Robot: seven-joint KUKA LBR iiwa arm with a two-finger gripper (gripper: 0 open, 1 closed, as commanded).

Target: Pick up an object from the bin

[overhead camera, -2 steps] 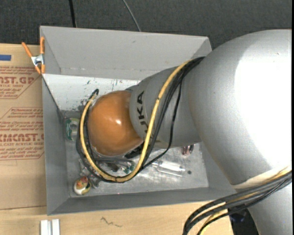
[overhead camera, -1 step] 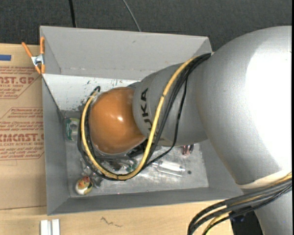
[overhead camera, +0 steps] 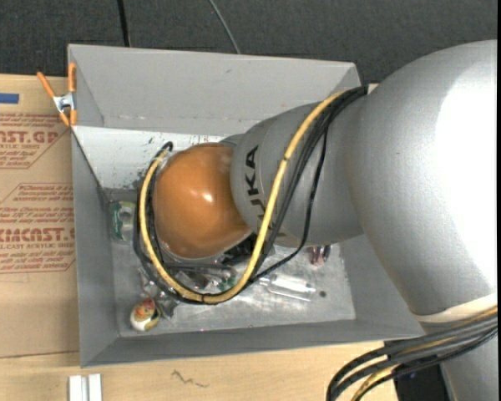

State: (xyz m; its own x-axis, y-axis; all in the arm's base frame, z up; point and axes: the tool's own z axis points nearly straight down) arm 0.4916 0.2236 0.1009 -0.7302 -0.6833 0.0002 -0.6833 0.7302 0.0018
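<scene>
Arm low in grey bin (overhead camera: 92,249), orange wrist cover (overhead camera: 192,203) over gripper (overhead camera: 169,289); how far open, any hold: cannot tell. Small round red-white item (overhead camera: 144,314) just beside gripper, near-left corner. Clear plastic piece (overhead camera: 288,288) to right.

Light fell from above, bright on the back wall of the bin (overhead camera: 209,82) and brightest on the arm (overhead camera: 434,165), whose pale shell was washed out along its upper curve. The orange cover (overhead camera: 192,211) carried a white glint near its middle. Under the arm the bin floor lay in shadow, and the ground behind the bin was dark
</scene>
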